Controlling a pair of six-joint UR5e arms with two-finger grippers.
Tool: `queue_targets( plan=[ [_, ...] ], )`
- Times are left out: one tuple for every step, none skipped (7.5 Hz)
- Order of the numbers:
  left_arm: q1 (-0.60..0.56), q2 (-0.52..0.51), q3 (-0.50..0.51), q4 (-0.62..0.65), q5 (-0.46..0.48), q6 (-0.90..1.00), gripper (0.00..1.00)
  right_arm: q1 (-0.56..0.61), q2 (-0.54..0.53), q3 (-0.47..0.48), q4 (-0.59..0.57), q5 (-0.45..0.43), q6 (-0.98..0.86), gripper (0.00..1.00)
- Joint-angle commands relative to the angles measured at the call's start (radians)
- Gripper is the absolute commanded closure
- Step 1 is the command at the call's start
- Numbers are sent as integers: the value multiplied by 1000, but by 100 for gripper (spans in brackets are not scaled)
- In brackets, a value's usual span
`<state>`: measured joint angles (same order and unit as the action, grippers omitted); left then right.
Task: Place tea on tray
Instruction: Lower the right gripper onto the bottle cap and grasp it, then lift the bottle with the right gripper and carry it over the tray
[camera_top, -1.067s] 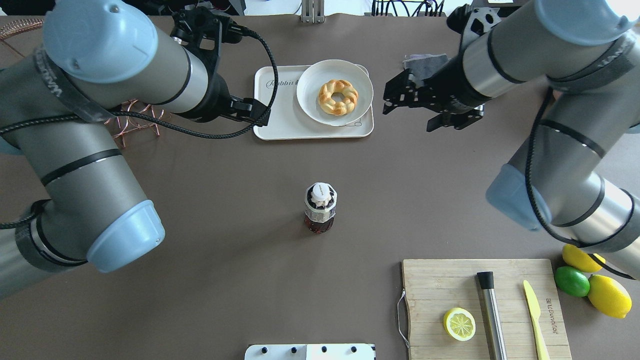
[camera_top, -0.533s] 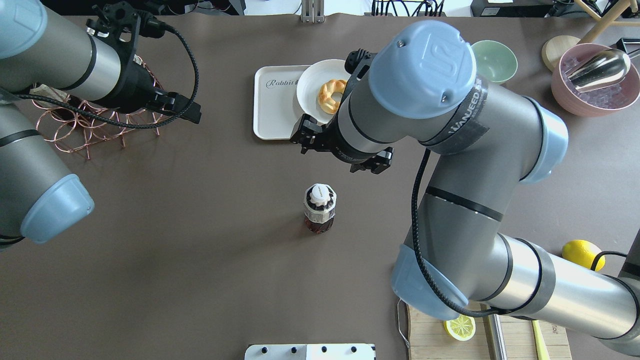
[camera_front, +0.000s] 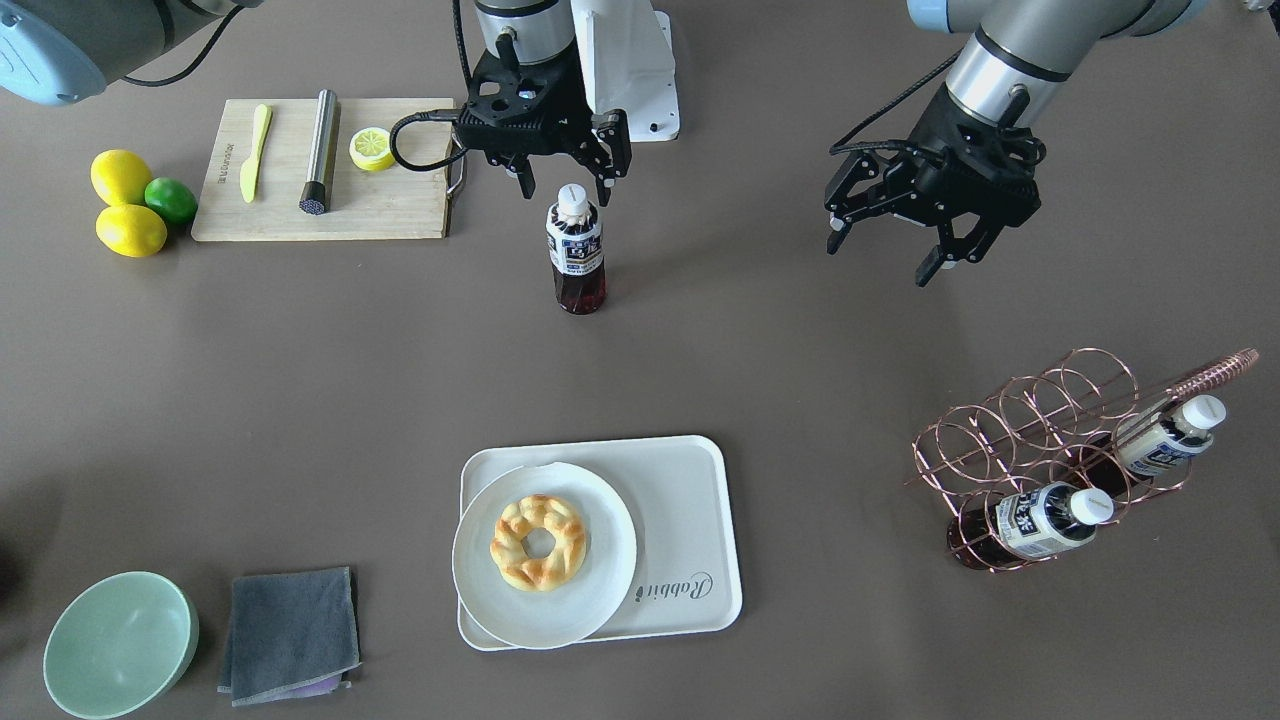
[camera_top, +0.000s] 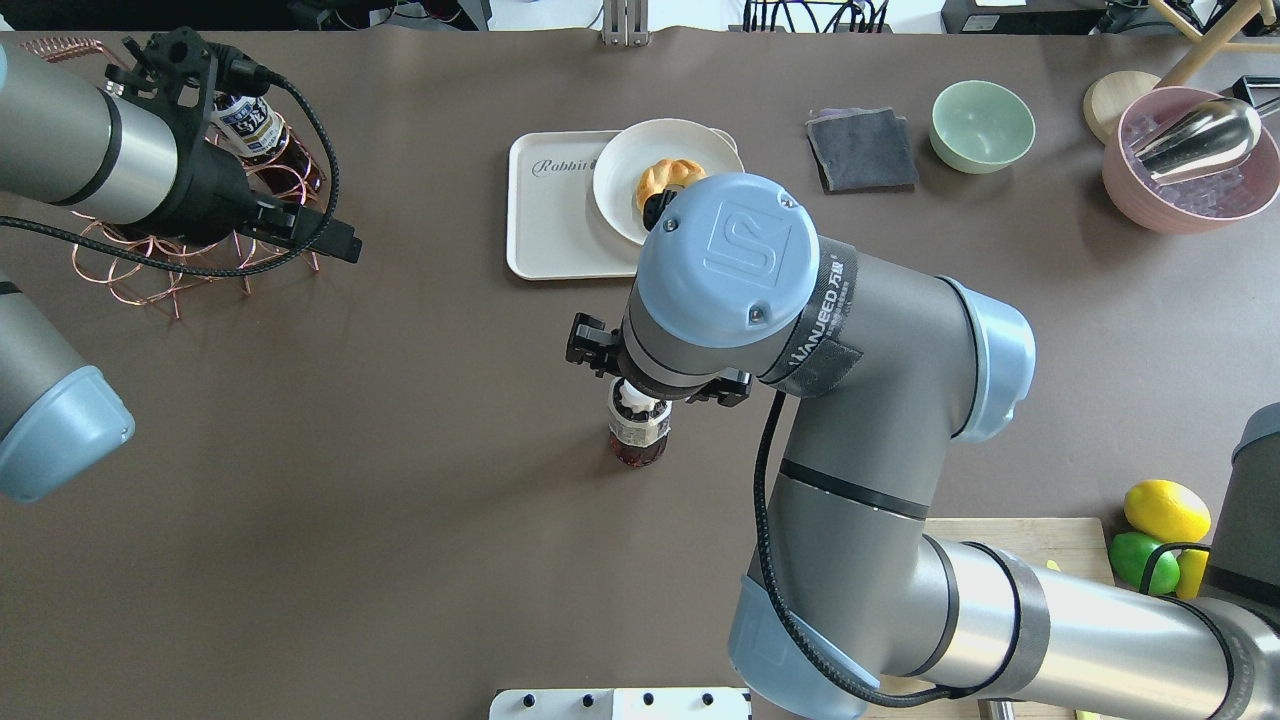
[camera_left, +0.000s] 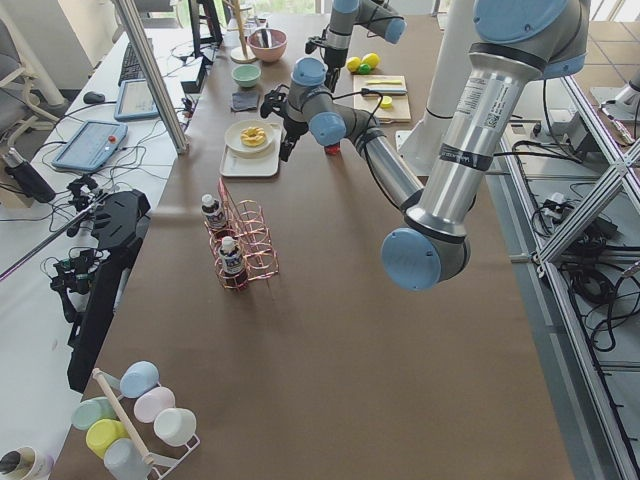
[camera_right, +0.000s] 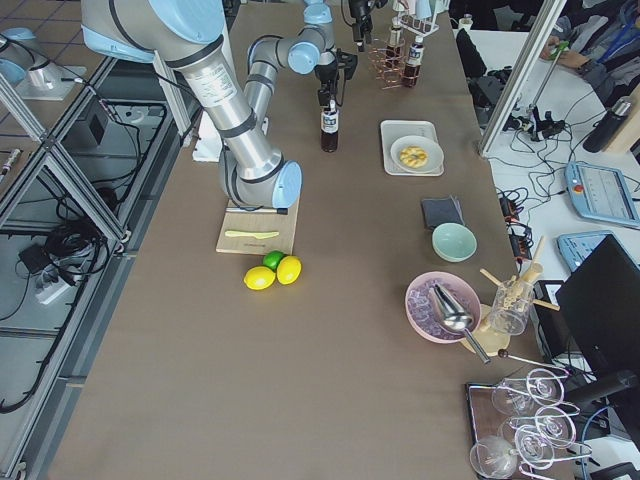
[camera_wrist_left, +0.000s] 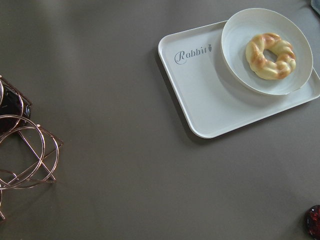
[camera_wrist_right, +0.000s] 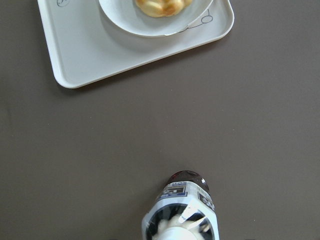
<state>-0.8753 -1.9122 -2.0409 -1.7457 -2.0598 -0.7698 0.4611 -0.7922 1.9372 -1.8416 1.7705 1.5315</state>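
Note:
The tea bottle (camera_front: 577, 250) stands upright mid-table, with dark liquid, a white cap and a white-and-navy label. It also shows in the overhead view (camera_top: 638, 437) and the right wrist view (camera_wrist_right: 181, 215). My right gripper (camera_front: 563, 192) is open and hangs over the bottle, its fingers on either side of the cap, not closed on it. The cream tray (camera_front: 685, 490) with "Rabbit" script lies farther out and also shows overhead (camera_top: 550, 215). My left gripper (camera_front: 880, 258) is open and empty, off to the side near the copper rack.
A white plate (camera_front: 590, 600) with a braided donut covers half of the tray. The copper wire rack (camera_front: 1050, 440) holds two more tea bottles. A cutting board (camera_front: 400, 215), lemons, a lime, a green bowl (camera_front: 120, 640) and a grey cloth (camera_front: 290, 630) lie around.
My right arm swung from beside the tray to above the tea bottle, its gripper now over the cap. My left arm drew back toward the copper rack.

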Motion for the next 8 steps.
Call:
queue_targets(
  plan=[
    [-1, 12, -19, -3, 1, -9, 3, -24, 10, -10, -21, -14, -7, 34],
    [-1, 12, -19, -3, 1, -11, 3, -24, 8, -10, -25, -14, -7, 59],
    [1, 15, -18, -3, 4, -22, 3, -24, 13, -10, -27, -16, -8, 99],
    [1, 25, -21, -5, 6, -22, 3, -12, 28, -9, -28, -13, -14, 100],
    [1, 27, -22, -5, 6, -22, 3, 8, 33, -7, -28, -8, -21, 100],
    [1, 28, -21, -8, 7, -22, 3, 43, 36, -7, -28, 7, -52, 100],
    [1, 27, -21, -8, 7, -22, 3, 68, 53, -27, -28, 9, -82, 100],
    [1, 27, -19, -8, 7, -22, 3, 108, 103, -82, -28, 13, -103, 100]
  ],
)
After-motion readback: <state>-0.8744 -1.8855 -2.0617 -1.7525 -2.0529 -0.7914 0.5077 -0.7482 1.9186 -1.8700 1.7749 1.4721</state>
